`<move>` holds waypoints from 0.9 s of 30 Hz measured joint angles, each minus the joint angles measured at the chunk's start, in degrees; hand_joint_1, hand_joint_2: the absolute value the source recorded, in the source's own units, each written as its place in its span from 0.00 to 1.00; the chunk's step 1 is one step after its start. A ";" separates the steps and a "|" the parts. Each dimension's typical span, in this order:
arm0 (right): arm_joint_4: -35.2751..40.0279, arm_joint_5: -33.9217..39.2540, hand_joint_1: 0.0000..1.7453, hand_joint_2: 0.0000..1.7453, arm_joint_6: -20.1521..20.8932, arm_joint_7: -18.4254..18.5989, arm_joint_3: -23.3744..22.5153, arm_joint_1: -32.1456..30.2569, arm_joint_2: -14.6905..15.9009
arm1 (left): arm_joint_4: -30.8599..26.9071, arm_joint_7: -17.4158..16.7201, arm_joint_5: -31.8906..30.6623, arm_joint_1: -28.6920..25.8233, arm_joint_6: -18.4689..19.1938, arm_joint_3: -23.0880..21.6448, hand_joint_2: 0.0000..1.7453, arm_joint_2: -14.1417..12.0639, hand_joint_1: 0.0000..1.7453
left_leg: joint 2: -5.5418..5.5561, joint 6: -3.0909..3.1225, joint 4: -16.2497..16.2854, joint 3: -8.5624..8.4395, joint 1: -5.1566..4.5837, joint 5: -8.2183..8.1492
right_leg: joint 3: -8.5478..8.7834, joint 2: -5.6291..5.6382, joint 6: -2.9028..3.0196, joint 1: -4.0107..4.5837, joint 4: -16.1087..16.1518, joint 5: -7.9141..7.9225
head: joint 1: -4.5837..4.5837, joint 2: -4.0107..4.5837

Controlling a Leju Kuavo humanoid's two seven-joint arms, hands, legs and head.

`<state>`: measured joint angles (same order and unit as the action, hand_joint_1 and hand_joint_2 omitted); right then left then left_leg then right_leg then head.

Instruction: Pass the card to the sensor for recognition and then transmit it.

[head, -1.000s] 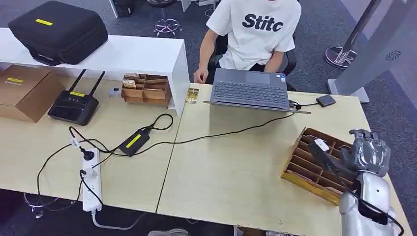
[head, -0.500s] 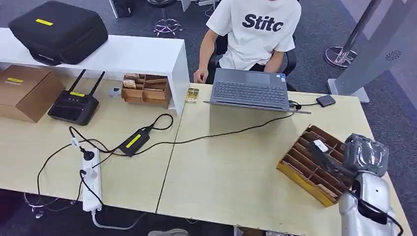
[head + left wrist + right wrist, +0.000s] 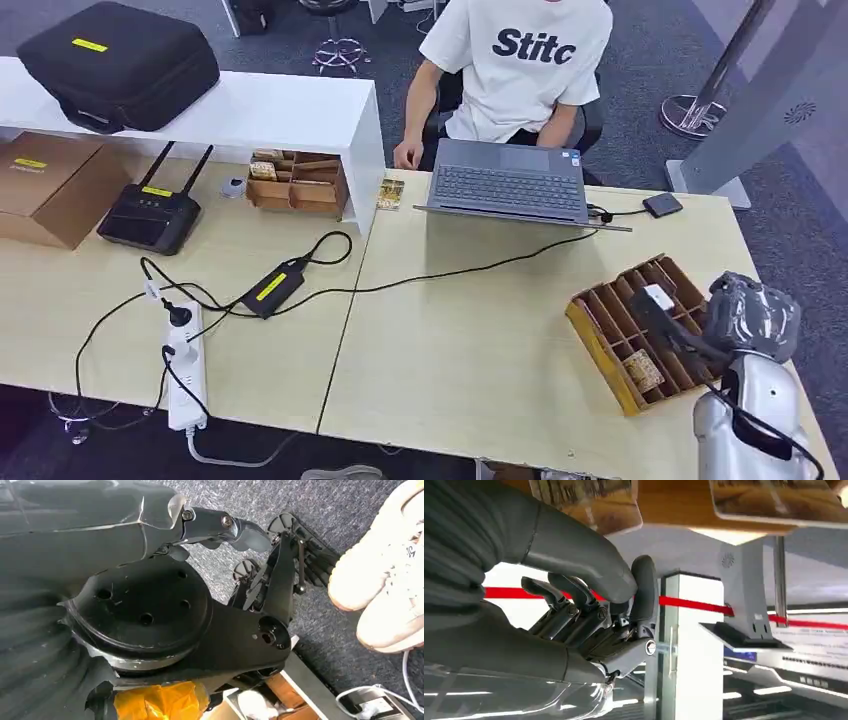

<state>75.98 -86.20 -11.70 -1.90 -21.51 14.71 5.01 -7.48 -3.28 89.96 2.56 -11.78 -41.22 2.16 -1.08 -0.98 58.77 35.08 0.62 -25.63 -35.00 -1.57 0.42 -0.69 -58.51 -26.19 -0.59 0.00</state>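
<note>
- My table [image 3: 470, 350] is pale wood, two tops butted along a seam.
- Far centre sits an open grey laptop [image 3: 510, 185], a small dark adapter [image 3: 662, 205] just right of it.
- Near right lies a slotted wooden tray [image 3: 640, 330], turned at an angle.
- On the left: a cardboard box [image 3: 50, 185], a black router [image 3: 150, 215], a white power strip [image 3: 185, 375], a black power brick [image 3: 270, 288].
- A white shelf [image 3: 250, 110] stands far left, a black case [image 3: 120, 60] on top.
</note>
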 joint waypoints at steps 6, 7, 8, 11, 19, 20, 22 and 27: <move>7.79 0.37 1.00 1.00 -3.21 -0.44 1.46 0.00 0.26 | 0.00 0.26 0.00 -0.01 0.37 0.00 1.00 0.00 0.00 | -0.01 0.00 0.00 0.01 0.00 0.00 | -0.01 0.00 0.00 0.00 -0.02 0.00 | -0.02 0.00; 8.99 0.39 1.00 1.00 -3.19 -0.37 1.77 0.18 0.39 | 0.00 0.35 0.00 -0.01 0.39 0.00 1.00 -0.02 0.00 | -0.01 0.00 0.00 0.00 0.01 0.00 | 0.00 0.00 0.00 0.01 -0.02 0.00 | 0.02 0.00; 10.03 0.39 1.00 1.00 -3.14 -0.33 2.08 0.34 0.48 | 0.00 0.42 0.00 -0.01 0.42 0.00 1.00 0.00 0.00 | 0.00 0.00 0.00 0.00 0.01 0.00 | 0.00 0.00 0.00 0.01 -0.02 0.00 | 0.00 0.00; 12.02 0.39 1.00 1.00 -3.14 -0.26 2.64 0.33 0.66 | 0.00 0.52 0.00 -0.02 0.44 0.00 1.00 -0.02 0.00 | 0.01 0.00 0.00 0.01 0.01 0.00 | 0.00 -0.02 0.00 0.01 -0.02 0.00 | 0.00 0.00; 13.70 0.39 1.00 1.00 -3.12 -0.26 2.91 0.30 0.81 | 0.00 0.52 0.00 -0.01 0.44 -0.02 1.00 0.00 0.00 | 0.00 0.00 0.00 0.00 0.00 0.00 | 0.01 -0.01 0.00 0.00 -0.01 0.00 | 0.00 0.00; 13.77 0.44 1.00 1.00 -3.19 -0.26 2.91 0.31 0.81 | 0.00 0.52 0.00 -0.01 0.44 -0.02 1.00 -0.02 0.00 | 0.00 0.00 0.00 0.01 0.00 0.00 | 0.01 -0.01 0.00 0.00 -0.01 0.00 | 0.02 0.00; 13.92 0.61 1.00 1.00 -3.63 -0.30 2.99 0.31 0.87 | 0.00 0.55 0.00 -0.02 0.46 -0.02 1.00 0.00 0.00 | 0.01 0.00 0.00 0.01 0.00 0.00 | 0.00 -0.01 0.00 0.00 -0.02 0.00 | 0.02 0.00; 16.85 2.65 1.00 1.00 -4.63 -0.37 4.61 1.27 2.01 | 0.00 0.57 0.00 -0.01 0.85 -0.35 1.00 -0.09 0.00 | 0.00 0.00 0.00 0.01 0.00 0.00 | 0.00 -0.01 0.00 0.00 -0.03 0.00 | 0.00 0.00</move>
<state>92.83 -83.56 -16.33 -2.27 -16.89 15.98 7.02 -7.48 -2.71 89.96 2.55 -10.93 -41.57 2.08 -1.08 -0.98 58.77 35.10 0.62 -25.63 -34.99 -1.58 0.42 -0.69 -58.54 -26.19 -0.59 0.00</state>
